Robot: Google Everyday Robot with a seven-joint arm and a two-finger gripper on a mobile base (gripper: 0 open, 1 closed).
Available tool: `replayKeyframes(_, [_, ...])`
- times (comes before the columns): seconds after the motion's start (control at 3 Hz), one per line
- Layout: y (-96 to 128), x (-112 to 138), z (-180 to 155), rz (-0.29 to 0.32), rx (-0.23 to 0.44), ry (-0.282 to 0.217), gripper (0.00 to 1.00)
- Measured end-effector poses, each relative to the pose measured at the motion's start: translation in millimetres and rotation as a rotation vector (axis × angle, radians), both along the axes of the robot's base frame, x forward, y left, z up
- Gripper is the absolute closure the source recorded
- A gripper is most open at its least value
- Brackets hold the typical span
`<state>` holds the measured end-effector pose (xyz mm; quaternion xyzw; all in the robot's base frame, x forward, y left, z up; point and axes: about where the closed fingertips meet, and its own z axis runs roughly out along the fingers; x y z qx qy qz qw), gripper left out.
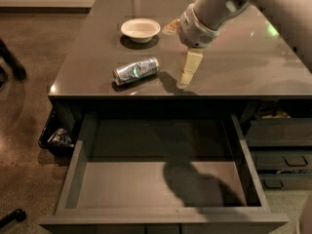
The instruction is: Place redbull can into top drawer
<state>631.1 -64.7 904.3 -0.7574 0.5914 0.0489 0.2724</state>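
The redbull can (136, 71) lies on its side on the dark countertop (243, 62), left of centre near the front edge. My gripper (187, 71) hangs from the white arm just above the countertop, about a can's length to the right of the can and not touching it. It holds nothing that I can see. The top drawer (73, 179) is pulled wide open below the counter's front edge, and its flat grey bottom is bare except for the arm's shadow.
A white bowl (140, 29) stands behind the can. The small tan thing by the bowl is a finger of my open gripper. Smaller dark drawers with handles (282, 157) are at the right. A dark bin (54, 136) sits at the counter's left foot.
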Motion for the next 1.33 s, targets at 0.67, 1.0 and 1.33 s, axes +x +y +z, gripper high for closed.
replayKeyframes(0.67, [19.8,15.4,-13.6,0.085,0.030,0.028,0.00])
replayKeyframes(1.0, [43.5,35.3,-33.5,0.150,0.080,0.039,0.00])
replayKeyframes(1.33, [78.8,60.0,-59.5,0.252,0.146,0.060,0.00])
